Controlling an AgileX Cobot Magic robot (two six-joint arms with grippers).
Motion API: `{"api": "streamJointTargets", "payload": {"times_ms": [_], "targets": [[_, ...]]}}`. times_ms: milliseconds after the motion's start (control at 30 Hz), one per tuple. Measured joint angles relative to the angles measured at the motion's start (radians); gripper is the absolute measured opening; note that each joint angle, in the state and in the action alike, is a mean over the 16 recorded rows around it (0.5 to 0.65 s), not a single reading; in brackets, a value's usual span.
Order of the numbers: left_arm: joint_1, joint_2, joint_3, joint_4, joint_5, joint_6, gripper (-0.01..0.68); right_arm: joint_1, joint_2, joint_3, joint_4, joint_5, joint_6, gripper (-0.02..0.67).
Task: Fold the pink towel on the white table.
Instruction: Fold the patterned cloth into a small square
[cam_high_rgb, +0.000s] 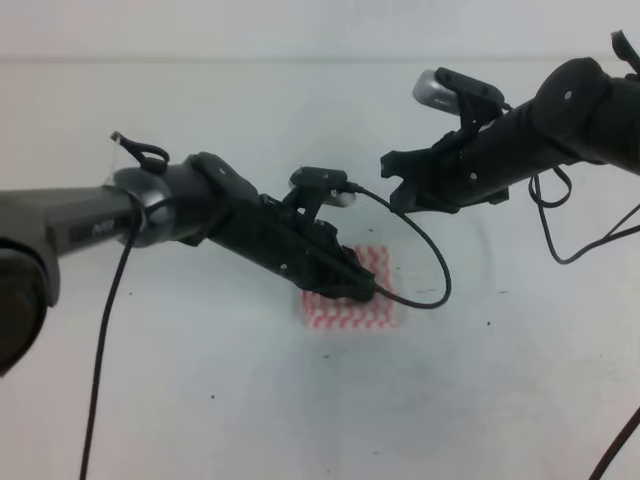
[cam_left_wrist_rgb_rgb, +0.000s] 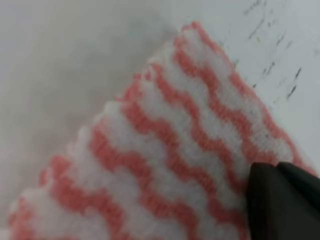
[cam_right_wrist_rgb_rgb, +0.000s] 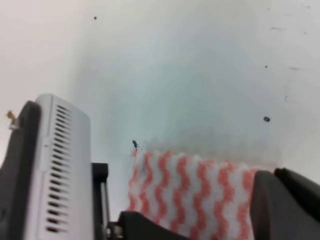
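The pink towel (cam_high_rgb: 350, 315) lies as a small zigzag-striped patch in the middle of the white table (cam_high_rgb: 200, 400). My left gripper (cam_high_rgb: 362, 290) reaches in from the left and rests down on the towel's near-centre, covering part of it. In the left wrist view the towel (cam_left_wrist_rgb_rgb: 175, 150) fills the lower and middle part of the frame, and one dark fingertip (cam_left_wrist_rgb_rgb: 280, 200) sits on its right edge; the other finger is hidden. My right gripper (cam_high_rgb: 392, 183) hangs open above the table behind the towel, holding nothing. The right wrist view shows the towel (cam_right_wrist_rgb_rgb: 190, 190) below, with one of its fingers (cam_right_wrist_rgb_rgb: 287, 202) at the bottom right.
A black cable (cam_high_rgb: 435, 270) loops from the left wrist camera down beside the towel's right edge. The left arm's grey vented camera housing (cam_right_wrist_rgb_rgb: 60, 165) fills the left of the right wrist view. Small dark specks dot the table.
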Motion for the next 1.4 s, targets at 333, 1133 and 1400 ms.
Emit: {"api": "streamJointTargets", "payload": {"times_ms": [333,1133,1400], "targets": [[-0.040,0.000,0.000,0.000,-0.032,-0.001,-0.007,-0.002,-0.004,0.000,-0.003,0.023,-0.002,-0.018],[-0.044,-0.075,-0.002,0.246,0.081,-0.222,-0.007,-0.022,-0.024,0.000,-0.009,0.064,0.000,-0.018],[-0.044,-0.203,0.011,0.241,0.029,-0.211,-0.007,-0.021,-0.139,0.023,-0.062,0.077,0.002,-0.018]]}}
